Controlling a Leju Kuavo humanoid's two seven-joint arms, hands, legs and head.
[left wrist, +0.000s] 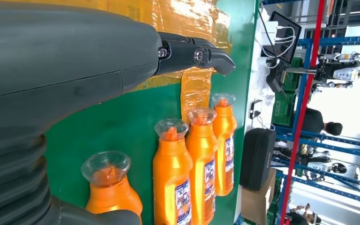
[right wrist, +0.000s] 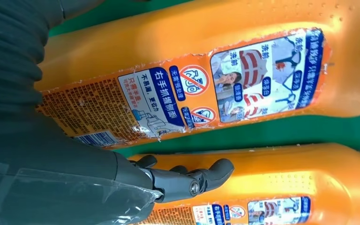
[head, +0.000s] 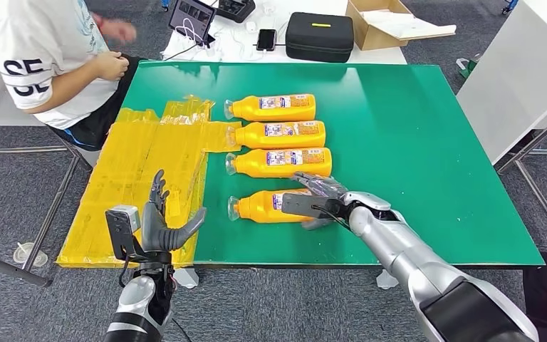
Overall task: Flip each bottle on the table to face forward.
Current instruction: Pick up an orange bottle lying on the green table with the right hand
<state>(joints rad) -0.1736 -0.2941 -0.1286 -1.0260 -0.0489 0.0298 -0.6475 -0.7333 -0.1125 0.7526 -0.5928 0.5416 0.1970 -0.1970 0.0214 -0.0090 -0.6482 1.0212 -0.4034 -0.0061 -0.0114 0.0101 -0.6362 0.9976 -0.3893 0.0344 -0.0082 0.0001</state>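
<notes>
Four orange bottles lie side by side on the green table (head: 413,142), caps to the left, labels up: the far one (head: 274,107), the second (head: 281,133), the third (head: 281,162) and the nearest bottle (head: 260,206). My right hand (head: 317,196) wraps the nearest bottle's body, fingers over its far side and thumb on its near side. In the right wrist view its fingers (right wrist: 192,178) reach between that bottle (right wrist: 286,187) and the third bottle (right wrist: 215,79). My left hand (head: 160,224) is raised, fingers apart and holding nothing, off the table's front left corner.
Crinkled yellow tape sheeting (head: 142,171) covers the table's left part. A person (head: 50,57) sits at the far left corner. Behind the table lie a black case (head: 319,35), a cardboard box (head: 384,25), a tablet (head: 191,16) and a phone (head: 266,38).
</notes>
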